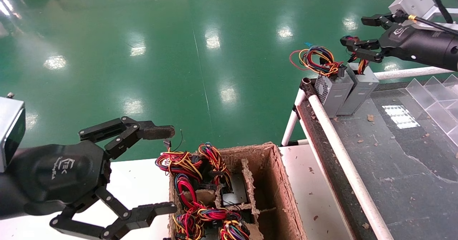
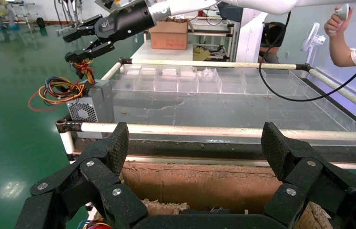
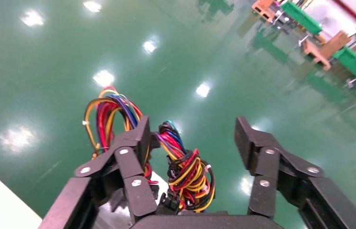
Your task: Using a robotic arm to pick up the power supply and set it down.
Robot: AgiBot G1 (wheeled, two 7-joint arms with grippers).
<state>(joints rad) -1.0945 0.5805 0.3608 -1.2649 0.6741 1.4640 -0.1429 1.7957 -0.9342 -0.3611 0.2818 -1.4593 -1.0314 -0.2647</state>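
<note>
The power supply [image 1: 362,88], a small grey box, stands upright at the far left corner of the dark table [image 1: 393,161]. Its tight bundle of red, yellow and magenta wires [image 3: 185,167] rises between the fingers of my right gripper [image 1: 353,30], which is open just above the box. In the right wrist view the bundle sits closer to one finger [image 3: 135,143] than to the other. A like grey box with a vent face [image 1: 331,91] and a loose wire loop [image 1: 315,59] stands beside it. My left gripper [image 1: 172,169] is held level, open and empty, just left of the cardboard box [image 1: 282,182].
The cardboard box has dividers and holds several more wired units [image 1: 200,197]. A white rail [image 1: 343,154] edges the dark table, and clear plastic dividers [image 1: 436,100] stand at its right. A person [image 2: 352,38] stands beyond the table in the left wrist view.
</note>
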